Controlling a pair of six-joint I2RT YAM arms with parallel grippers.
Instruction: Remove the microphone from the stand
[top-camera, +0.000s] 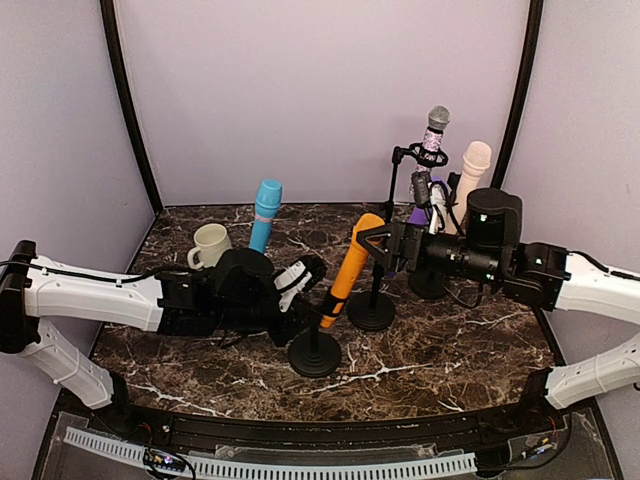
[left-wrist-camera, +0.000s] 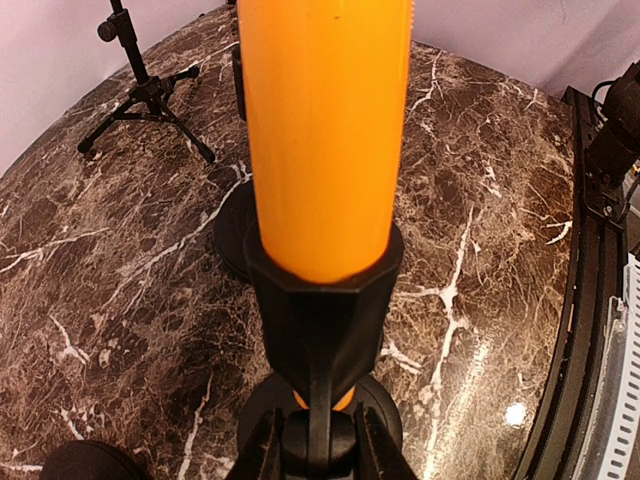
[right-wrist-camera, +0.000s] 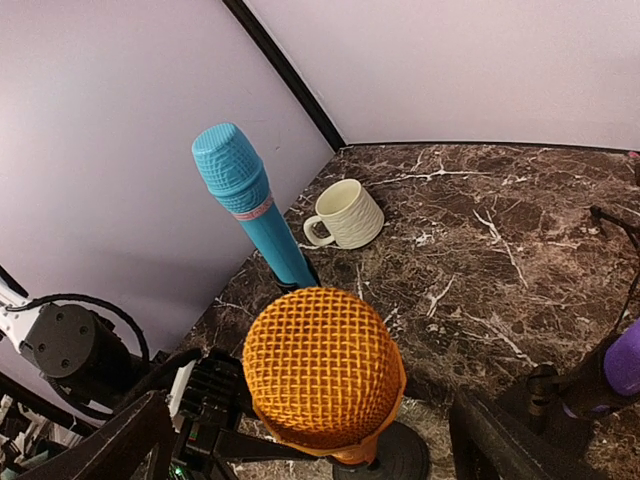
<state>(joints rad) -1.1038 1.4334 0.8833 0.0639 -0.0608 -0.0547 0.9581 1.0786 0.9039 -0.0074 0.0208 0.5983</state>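
Only wrist views tell — left jaws clamp stand (left-wrist-camera: 320, 310), right jaws (apart) flank microphone (right-wrist-camera: 320, 365).

**Orange mic still seated in its stand**

The orange microphone (top-camera: 352, 262) has a smooth, bright body and a rounded orange mesh head. It leans rather than standing straight, head raised toward the tabletop's back and right. Its lower end sits in the black clip (left-wrist-camera: 322, 310) of the stand (top-camera: 318, 340), with a bit of orange showing below. The stand's round black base (top-camera: 314, 357) rests flat near the middle of the tabletop, closer to the front edge.
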